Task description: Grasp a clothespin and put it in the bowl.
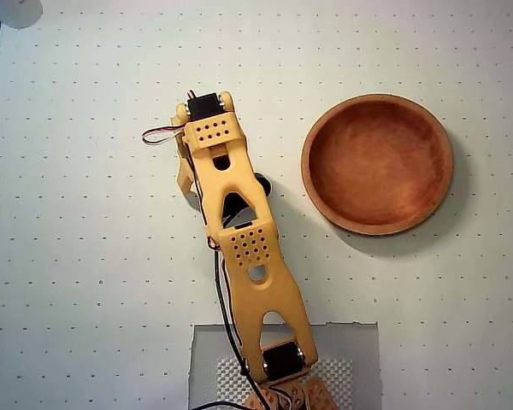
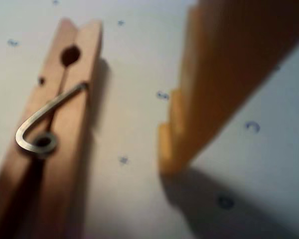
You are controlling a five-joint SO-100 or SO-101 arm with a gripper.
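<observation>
Clothespin (image 2: 50,134) lies flat on the table, unheld, just left of my one visible finger (image 2: 199,114) in wrist view. The gripper's open, can't tell how far. Still lining up; bowl (image 1: 377,164) waits near the right edge.

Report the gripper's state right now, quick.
Gripper: open and holding nothing. In the wrist view the clothespin lies on the table beside one yellow finger, not clamped.
</observation>
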